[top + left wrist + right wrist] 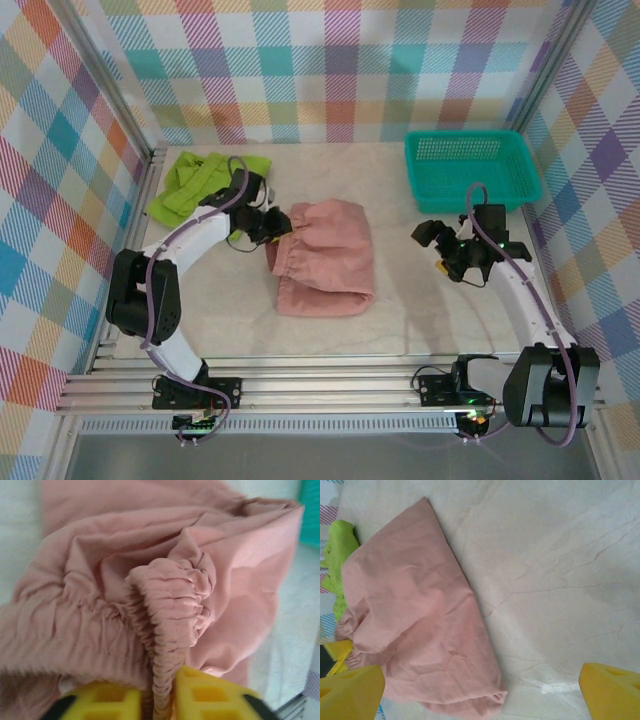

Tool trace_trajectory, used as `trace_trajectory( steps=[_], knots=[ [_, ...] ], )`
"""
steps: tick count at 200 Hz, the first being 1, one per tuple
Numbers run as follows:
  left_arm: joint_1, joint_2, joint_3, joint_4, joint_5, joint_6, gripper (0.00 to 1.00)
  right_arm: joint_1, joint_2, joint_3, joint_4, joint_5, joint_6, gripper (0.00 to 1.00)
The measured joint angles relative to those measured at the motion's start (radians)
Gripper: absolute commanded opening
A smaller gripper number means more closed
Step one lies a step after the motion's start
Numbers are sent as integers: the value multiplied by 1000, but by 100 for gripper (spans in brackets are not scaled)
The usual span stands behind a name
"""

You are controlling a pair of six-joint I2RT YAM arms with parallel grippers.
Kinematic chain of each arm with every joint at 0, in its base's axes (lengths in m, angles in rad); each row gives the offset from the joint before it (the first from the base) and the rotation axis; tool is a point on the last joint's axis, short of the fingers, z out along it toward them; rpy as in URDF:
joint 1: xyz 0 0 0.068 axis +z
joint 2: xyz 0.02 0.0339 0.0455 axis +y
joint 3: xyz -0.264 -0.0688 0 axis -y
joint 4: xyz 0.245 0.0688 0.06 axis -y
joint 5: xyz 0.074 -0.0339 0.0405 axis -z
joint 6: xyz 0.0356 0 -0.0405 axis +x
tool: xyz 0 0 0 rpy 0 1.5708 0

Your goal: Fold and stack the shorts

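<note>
The salmon pink shorts lie folded on the table's middle, waist toward the left. My left gripper is at their upper left corner. In the left wrist view its yellow fingers pinch a raised ridge of the gathered waistband, which fills the narrow gap of the gripper. The lime green shorts lie crumpled at the back left. My right gripper hovers right of the pink shorts, open wide, nothing between its fingers. The green shorts peek out beyond the pink pair.
A teal mesh basket stands at the back right, behind the right arm. Bare marbled tabletop stretches between the pink shorts and the right gripper. Checked walls close the back and both sides.
</note>
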State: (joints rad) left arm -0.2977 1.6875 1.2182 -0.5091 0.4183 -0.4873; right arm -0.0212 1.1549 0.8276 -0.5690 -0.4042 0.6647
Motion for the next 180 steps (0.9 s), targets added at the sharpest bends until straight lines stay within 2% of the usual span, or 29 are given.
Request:
trace_trajectory(
  steps=[12,18,21,24,46,72,100,131,180],
  knots=[
    [29,13,-34,-1,0,18,68,0,0,-7,0,-6,0,100],
    [37,15,-41,-6,-2,30,94,0,-1,-8,0,-9,0,99],
    [42,16,-43,-9,-2,43,99,0,-2,-8,0,-11,0,99],
    [46,16,-44,-11,-3,43,100,0,-3,-8,0,-14,0,100],
    [49,-26,-39,-15,-3,55,100,0,-23,-8,11,-42,0,99],
    [27,-146,20,-4,20,19,100,8,-31,-9,60,-95,9,100],
    [-79,-198,74,109,49,-56,100,76,-18,-8,121,-114,35,99],
    [-187,-95,8,269,80,-156,100,143,17,-6,162,-121,63,99],
    [-191,113,-151,350,33,-212,100,143,18,-6,173,-117,80,100]
  ],
)
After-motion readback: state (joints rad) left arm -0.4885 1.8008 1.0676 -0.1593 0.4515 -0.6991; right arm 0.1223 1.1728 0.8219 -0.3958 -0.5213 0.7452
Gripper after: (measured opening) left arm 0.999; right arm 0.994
